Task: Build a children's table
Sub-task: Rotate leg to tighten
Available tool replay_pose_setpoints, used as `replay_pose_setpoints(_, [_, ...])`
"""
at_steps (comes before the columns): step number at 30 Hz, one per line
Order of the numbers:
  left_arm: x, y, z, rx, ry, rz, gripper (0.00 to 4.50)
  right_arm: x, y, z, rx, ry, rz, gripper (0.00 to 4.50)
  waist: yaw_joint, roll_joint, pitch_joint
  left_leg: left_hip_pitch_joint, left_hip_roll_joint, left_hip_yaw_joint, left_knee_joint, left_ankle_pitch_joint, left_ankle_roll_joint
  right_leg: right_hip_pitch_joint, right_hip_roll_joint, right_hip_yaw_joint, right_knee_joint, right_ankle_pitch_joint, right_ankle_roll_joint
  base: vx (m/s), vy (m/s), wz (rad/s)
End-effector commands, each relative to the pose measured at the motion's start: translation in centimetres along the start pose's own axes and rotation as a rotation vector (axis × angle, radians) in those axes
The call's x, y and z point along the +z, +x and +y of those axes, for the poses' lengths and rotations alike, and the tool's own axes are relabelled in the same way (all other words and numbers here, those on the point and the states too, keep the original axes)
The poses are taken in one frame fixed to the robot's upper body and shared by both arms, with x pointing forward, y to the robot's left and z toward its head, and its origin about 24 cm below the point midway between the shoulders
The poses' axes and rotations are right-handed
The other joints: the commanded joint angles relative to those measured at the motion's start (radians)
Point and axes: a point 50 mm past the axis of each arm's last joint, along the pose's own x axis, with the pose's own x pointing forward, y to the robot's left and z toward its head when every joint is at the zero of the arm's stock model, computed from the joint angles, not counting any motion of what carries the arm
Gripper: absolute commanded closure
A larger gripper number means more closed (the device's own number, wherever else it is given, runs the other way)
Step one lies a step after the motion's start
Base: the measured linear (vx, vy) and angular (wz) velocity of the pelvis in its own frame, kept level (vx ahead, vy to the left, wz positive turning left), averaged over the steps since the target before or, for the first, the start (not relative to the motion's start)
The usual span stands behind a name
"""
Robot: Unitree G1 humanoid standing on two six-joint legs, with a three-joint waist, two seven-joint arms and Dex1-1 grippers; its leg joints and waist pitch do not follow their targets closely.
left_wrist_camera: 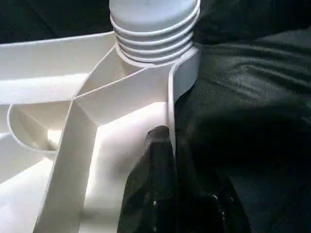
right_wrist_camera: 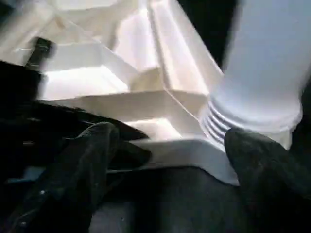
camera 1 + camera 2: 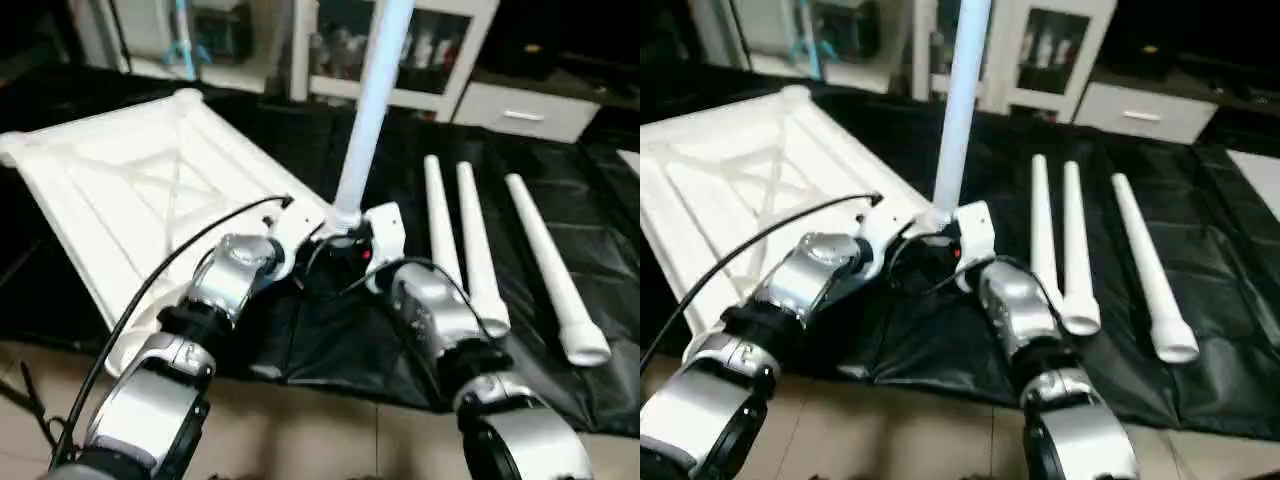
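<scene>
The white table top (image 3: 130, 190) lies upside down on the black cloth, ribbed underside up. One white leg (image 3: 372, 100) stands upright in its near right corner socket, the threaded base (image 1: 153, 34) partly showing above the socket. My left gripper (image 1: 167, 145) is shut on the thin rim wall (image 1: 171, 111) just beside that corner. My right gripper (image 2: 177, 145) is open, its fingers (image 2: 92, 160) spread to either side of the corner lobe (image 2: 184, 150) below the leg's base. Three more legs (image 3: 480, 250) lie side by side on the cloth to the right.
The black cloth (image 3: 600, 200) covers the work table, whose near edge runs just below my forearms above a tan floor (image 3: 300, 430). A white glass-fronted cabinet (image 3: 420, 50) and a drawer unit (image 3: 520, 112) stand behind. A black cable (image 3: 150, 290) loops along my left arm.
</scene>
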Motion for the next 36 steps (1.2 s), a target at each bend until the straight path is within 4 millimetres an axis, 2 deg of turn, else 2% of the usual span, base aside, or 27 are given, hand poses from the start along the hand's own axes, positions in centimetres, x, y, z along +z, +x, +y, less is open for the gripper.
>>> replay_pose_setpoints(1, [0.8,0.3,-0.8,-0.069,0.072,-0.088,4.5,1.3,-0.9,-0.5,0.019,-0.026,-0.05,0.58,0.009,0.0,-0.06,0.008,0.009,0.011,-0.061,-0.125,0.091,0.063,-0.037,0.02,-0.06,-0.023,-0.234,0.0,0.0,0.0])
replay_pose_setpoints(2, [0.8,0.3,-0.9,-0.074,0.08,-0.095,4.5,1.4,-1.0,-0.6,0.02,-0.026,-0.054,0.58,0.01,-0.001,-0.06,0.008,0.01,0.012,-0.061,-0.131,0.09,0.063,-0.038,0.021,-0.059,-0.035,-0.232,0.0,0.0,0.0])
replay_pose_setpoints(3, [1.2,0.5,-1.0,-0.091,0.137,-0.132,4.5,1.5,-2.3,-1.2,0.007,-0.057,-0.066,0.58,0.017,0.01,-0.056,0.012,0.01,0.012,-0.065,-0.161,0.082,0.059,-0.037,0.022,-0.07,-0.084,-0.22,0.0,0.0,0.0])
replay_pose_setpoints(4, [1.4,0.6,-0.9,-0.089,0.155,-0.139,4.5,1.5,-2.6,-1.3,-0.002,-0.07,-0.065,0.58,0.019,0.006,-0.056,0.014,0.01,0.012,-0.064,-0.173,0.078,0.057,-0.036,0.023,-0.072,-0.102,-0.209,0.0,0.0,0.0])
replay_pose_setpoints(6, [1.6,0.7,-0.9,-0.086,0.164,-0.146,4.5,1.5,-3.0,-1.5,-0.019,-0.069,-0.068,0.58,0.021,0.008,-0.053,0.016,0.009,0.012,-0.069,-0.218,0.055,0.055,-0.035,0.024,-0.078,-0.173,-0.189,0.0,0.0,0.0])
replay_pose_setpoints(7, [2.1,0.8,-0.8,-0.059,0.186,-0.175,4.5,1.4,-3.5,-1.6,-0.044,-0.054,-0.068,0.58,0.022,0.014,-0.052,0.016,0.01,0.009,-0.073,-0.254,0.034,0.051,-0.038,0.026,-0.082,-0.235,-0.176,0.0,0.0,0.0])
replay_pose_setpoints(8, [2.2,0.8,-0.8,-0.056,0.188,-0.177,4.5,1.3,-3.5,-1.6,-0.046,-0.053,-0.067,0.58,0.021,0.012,-0.052,0.014,0.011,0.009,-0.074,-0.263,0.028,0.051,-0.038,0.026,-0.085,-0.25,-0.169,0.0,0.0,0.0])
replay_pose_setpoints(9, [2.6,0.9,-0.6,-0.025,0.192,-0.198,4.5,1.2,-3.8,-1.7,-0.057,-0.055,-0.064,0.58,0.02,0.015,-0.053,0.014,0.01,0.007,-0.074,-0.273,0.02,0.05,-0.037,0.026,-0.085,-0.266,-0.159,0.0,0.0,0.0])
replay_pose_setpoints(11, [2.9,1.0,-0.4,-0.006,0.186,-0.217,4.5,1.0,-4.2,-1.7,-0.071,-0.057,-0.057,0.58,0.019,0.015,-0.053,0.011,0.008,0.007,-0.073,-0.27,0.019,0.051,-0.037,0.026,-0.087,-0.269,-0.151,0.0,0.0,0.0])
replay_pose_setpoints(12, [3.0,1.0,-0.3,0.0,0.177,-0.22,4.04,0.8,-4.3,-1.7,-0.079,-0.058,-0.053,0.54,0.021,0.013,-0.054,0.014,0.009,0.008,-0.072,-0.263,0.02,0.049,-0.039,0.027,-0.085,-0.258,-0.153,0.0,0.0,0.0])
replay_pose_setpoints(13, [3.1,1.0,-0.1,0.013,0.158,-0.225,3.93,0.8,-4.5,-1.7,-0.082,-0.061,-0.048,0.54,0.021,0.015,-0.054,0.008,0.008,0.007,-0.071,-0.245,0.023,0.053,-0.039,0.026,-0.082,-0.237,-0.159,0.0,0.0,0.0])
replay_pose_setpoints(14, [3.0,1.0,0.0,0.016,0.14,-0.227,3.93,0.7,-4.7,-1.7,-0.084,-0.067,-0.044,0.54,0.021,0.015,-0.054,0.008,0.008,0.007,-0.071,-0.245,0.023,0.053,-0.039,0.026,-0.082,-0.237,-0.159,0.0,0.0,0.0])
replay_pose_setpoints(15, [3.0,1.0,0.1,0.029,0.127,-0.235,3.84,0.7,-4.9,-1.6,-0.085,-0.073,-0.039,0.54,0.025,0.018,-0.06,0.006,0.009,0.007,-0.066,-0.196,0.033,0.058,-0.041,0.025,-0.074,-0.161,-0.183,0.0,0.0,0.0])
replay_pose_setpoints(17, [3.2,1.0,0.4,0.059,0.114,-0.254,3.53,0.7,-5.1,-1.7,-0.087,-0.083,-0.035,0.54,0.022,0.014,-0.059,0.001,0.009,0.007,-0.063,-0.156,0.046,0.062,-0.038,0.023,-0.064,-0.079,-0.201,0.0,0.0,0.0])
replay_pose_setpoints(19, [3.4,0.7,1.0,0.106,0.084,-0.281,3.48,0.9,-5.5,-1.9,-0.102,-0.086,-0.035,0.54,0.019,0.008,-0.065,-0.003,0.006,0.006,-0.056,-0.098,0.071,0.068,-0.038,0.021,-0.051,0.009,-0.216,0.0,0.0,0.0])
replay_pose_setpoints(20, [3.4,0.7,1.0,0.106,0.084,-0.281,3.4,0.9,-5.5,-1.9,-0.102,-0.086,-0.035,0.54,0.019,0.008,-0.065,-0.003,0.006,0.006,-0.056,-0.098,0.071,0.068,-0.038,0.021,-0.051,0.009,-0.216,0.0,0.0,0.0])
replay_pose_setpoints(21, [3.1,0.3,1.6,0.112,0.068,-0.28,3.4,1.0,-5.8,-2.1,-0.115,-0.087,-0.039,0.54,0.016,0.007,-0.064,-0.002,0.005,0.008,-0.051,-0.061,0.095,0.067,-0.037,0.021,-0.047,0.063,-0.233,0.0,0.0,0.0])
replay_pose_setpoints(22, [3.1,0.2,1.7,0.114,0.063,-0.282,3.1,1.0,-5.8,-2.1,-0.116,-0.086,-0.041,0.54,0.015,0.007,-0.064,-0.001,0.005,0.01,-0.051,-0.059,0.101,0.066,-0.037,0.021,-0.047,0.066,-0.238,0.0,0.0,0.0])
replay_pose_setpoints(23, [2.8,-0.1,2.1,0.116,0.03,-0.287,3.05,1.1,-6.0,-2.1,-0.118,-0.085,-0.045,0.54,0.015,0.005,-0.064,0.0,0.004,0.011,-0.05,-0.068,0.109,0.066,-0.037,0.022,-0.048,0.061,-0.245,0.0,0.0,0.0])
replay_pose_setpoints(25, [2.6,-0.4,2.3,0.1,0.01,-0.29,3.07,1.2,-6.1,-2.1,-0.115,-0.088,-0.049,0.54,0.017,0.007,-0.061,0.003,0.007,0.012,-0.051,-0.085,0.113,0.064,-0.038,0.022,-0.049,0.038,-0.252,0.0,0.0,0.0])
replay_pose_setpoints(26, [2.2,-1.3,2.5,0.027,-0.013,-0.308,3.07,1.4,-6.4,-1.9,-0.095,-0.091,-0.059,0.54,0.017,0.007,-0.061,0.003,0.007,0.012,-0.051,-0.085,0.113,0.064,-0.038,0.022,-0.049,0.038,-0.252,0.0,0.0,0.0])
replay_pose_setpoints(28, [1.6,-2.5,2.3,-0.099,0.006,-0.328,3.07,1.8,-6.7,-1.6,-0.062,-0.092,-0.068,0.54,0.021,0.009,-0.056,0.005,0.015,0.012,-0.057,-0.118,0.1,0.062,-0.042,0.023,-0.049,-0.021,-0.264,0.0,0.0,0.0])
replay_pose_setpoints(29, [1.4,-3.0,2.1,-0.143,0.016,-0.33,3.07,1.8,-6.8,-1.3,-0.037,-0.087,-0.067,0.54,0.02,0.008,-0.055,0.007,0.015,0.014,-0.057,-0.126,0.097,0.057,-0.038,0.023,-0.052,-0.029,-0.261,0.0,0.0,0.0])
replay_pose_setpoints(31, [1.1,-3.6,2.0,-0.18,0.027,-0.323,3.07,2.0,-7.0,-1.1,-0.006,-0.083,-0.067,0.54,0.021,0.014,-0.053,0.009,0.018,0.013,-0.06,-0.151,0.076,0.054,-0.037,0.023,-0.051,-0.042,-0.253,0.0,0.0,0.0])
replay_pose_setpoints(32, [0.7,-4.6,1.8,-0.24,0.041,-0.312,3.07,2.1,-7.3,-0.7,0.048,-0.085,-0.065,0.54,0.023,0.016,-0.052,0.013,0.018,0.013,-0.061,-0.161,0.07,0.051,-0.037,0.023,-0.052,-0.055,-0.25,0.0,0.0,0.0])
replay_pose_setpoints(33, [-0.1,-6.7,1.6,-0.344,0.069,-0.273,3.07,2.4,-7.9,0.1,0.153,-0.096,-0.054,0.54,0.026,0.018,-0.052,0.012,0.026,0.008,-0.066,-0.174,0.053,0.059,-0.043,0.023,-0.045,-0.066,-0.248,0.0,0.0,0.0])
replay_pose_setpoints(36, [-0.7,-8.3,1.5,-0.398,0.098,-0.235,3.07,2.5,-8.5,0.7,0.23,-0.105,-0.035,0.54,0.017,0.02,-0.046,0.012,0.019,0.013,-0.069,-0.199,0.032,0.049,-0.031,0.023,-0.051,-0.096,-0.223,0.0,0.0,0.0])
